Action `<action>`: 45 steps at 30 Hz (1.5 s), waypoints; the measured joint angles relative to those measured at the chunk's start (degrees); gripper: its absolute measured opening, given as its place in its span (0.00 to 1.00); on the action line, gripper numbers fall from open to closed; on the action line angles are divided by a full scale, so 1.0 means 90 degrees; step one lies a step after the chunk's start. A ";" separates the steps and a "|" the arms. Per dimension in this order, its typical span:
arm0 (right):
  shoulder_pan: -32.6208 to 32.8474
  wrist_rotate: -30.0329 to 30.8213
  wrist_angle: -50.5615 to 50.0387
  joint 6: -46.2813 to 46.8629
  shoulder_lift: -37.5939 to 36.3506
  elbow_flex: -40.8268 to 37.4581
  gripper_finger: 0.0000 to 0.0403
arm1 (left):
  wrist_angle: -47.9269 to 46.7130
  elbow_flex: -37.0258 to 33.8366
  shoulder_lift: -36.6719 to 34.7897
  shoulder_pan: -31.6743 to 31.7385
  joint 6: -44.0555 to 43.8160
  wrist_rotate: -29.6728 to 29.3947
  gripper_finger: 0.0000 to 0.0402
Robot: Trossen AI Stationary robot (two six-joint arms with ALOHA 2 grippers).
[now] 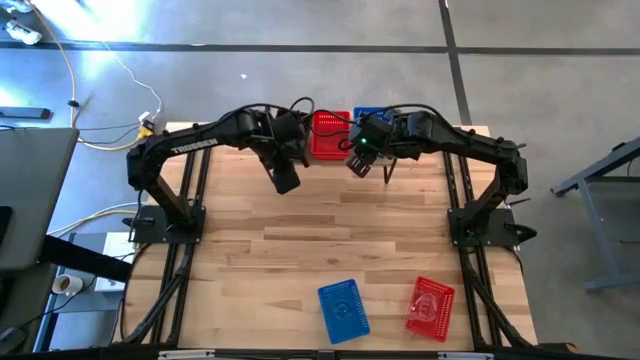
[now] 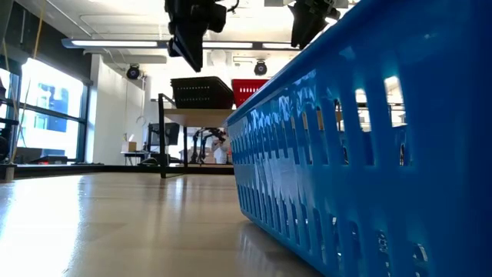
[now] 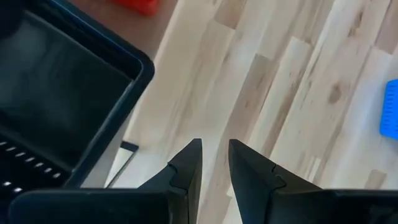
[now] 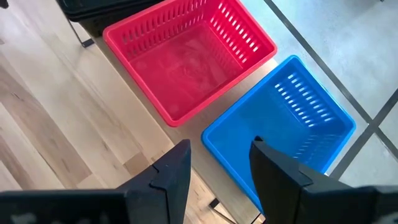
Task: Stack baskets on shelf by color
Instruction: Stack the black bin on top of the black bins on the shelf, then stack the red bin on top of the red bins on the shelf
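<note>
Baskets already on the shelf [image 2: 196, 115] sit along the table's far edge, and the two still loose lie well apart from them at the near edge. Going from the left: the left gripper [image 1: 285, 180] hangs above the table [image 1: 300, 240] just in front of the shelf's left end, its fingers [image 3: 186, 168] a narrow gap apart and holding nothing, with a black basket [image 3: 68, 93] right beside it. At the shelf's middle sits a red basket [image 4: 189, 56], side by side with a blue basket [image 4: 283, 124] at the shelf's right end. The right gripper [image 1: 358, 165] hovers just in front of that blue one, fingers partly open and empty. Down at the table's near edge, right of centre, a loose blue basket [image 1: 343, 308] lies with its long axis running roughly front to back, slightly turned, and a loose red basket [image 1: 431, 307] lies just right of it, tilted the other way. Both loose baskets lie toward the robot from the grippers, across the bare width of the table, and the right arm looks the nearer to each. Whichever goes first, the reach is likely a pull back from the shelf toward the near right corner.
</note>
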 joint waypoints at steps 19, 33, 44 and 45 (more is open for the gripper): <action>0.0000 0.0007 0.0022 0.0029 0.0000 0.0000 0.37 | 0.0436 -0.0095 0.0047 0.0151 -0.0191 -0.0970 0.18; -0.0002 0.0007 0.0022 0.0192 0.0000 0.0000 0.37 | 0.0786 -0.0095 0.0047 0.0239 -0.0189 -0.0996 0.18; 0.0000 -0.0236 0.0019 0.0691 0.0000 0.0000 0.37 | 0.1169 -0.0095 0.0047 0.0403 -0.0186 -0.0996 0.18; 0.0000 -0.0327 0.0019 0.0761 0.0000 0.0000 0.37 | 0.1210 -0.0095 0.0047 0.0438 -0.0189 -0.0996 0.18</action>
